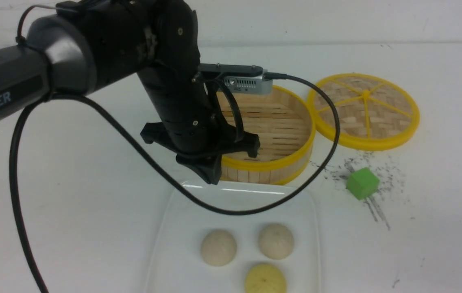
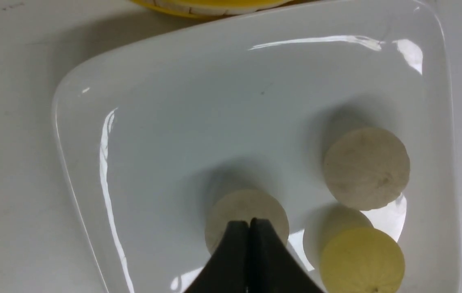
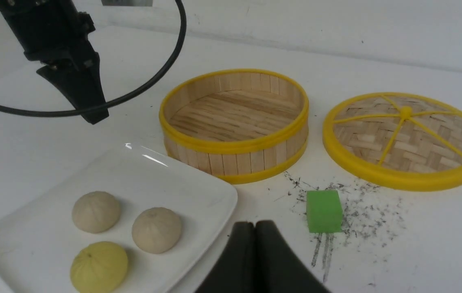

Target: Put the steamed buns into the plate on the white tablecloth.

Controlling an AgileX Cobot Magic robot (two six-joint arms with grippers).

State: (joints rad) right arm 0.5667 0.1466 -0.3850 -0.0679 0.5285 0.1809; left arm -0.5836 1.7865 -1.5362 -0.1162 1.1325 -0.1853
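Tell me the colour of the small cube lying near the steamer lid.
The cube is bright green all over, shown best in the right wrist view.

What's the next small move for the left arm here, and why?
Probably lift the left gripper clear and retract it. Both steamed buns already sit in the plate, beside the yellow bun. The steamer is empty, and the left jaws are shut on nothing above the plate, so nothing seems left to pick.
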